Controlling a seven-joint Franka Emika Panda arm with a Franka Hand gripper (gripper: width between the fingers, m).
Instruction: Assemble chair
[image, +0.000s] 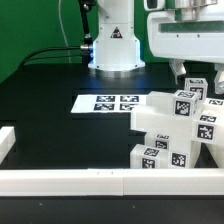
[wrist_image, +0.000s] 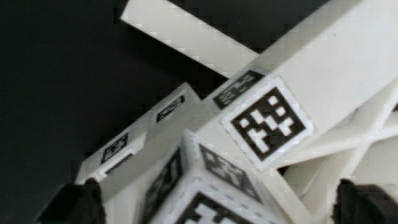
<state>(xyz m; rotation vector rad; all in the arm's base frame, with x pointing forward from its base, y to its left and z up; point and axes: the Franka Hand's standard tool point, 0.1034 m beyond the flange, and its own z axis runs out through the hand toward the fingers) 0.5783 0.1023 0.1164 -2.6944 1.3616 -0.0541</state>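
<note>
Black fingertips (wrist_image: 71, 203) of the gripper (image: 190, 72) stood spread in the wrist view, one at either side of the white tagged chair parts (wrist_image: 249, 150), though whether they touched the plastic could not be told. Those chair parts (image: 178, 128) lay heaped at the exterior view's right on the black table (image: 50, 100), against the white border rail (image: 90, 181). The marker board (image: 107, 103) lay flat beside them, before the arm's base (image: 116, 45).

Chair parts (image: 175, 130) clustered at the exterior view's right, marker board (image: 108, 102) just left.
</note>
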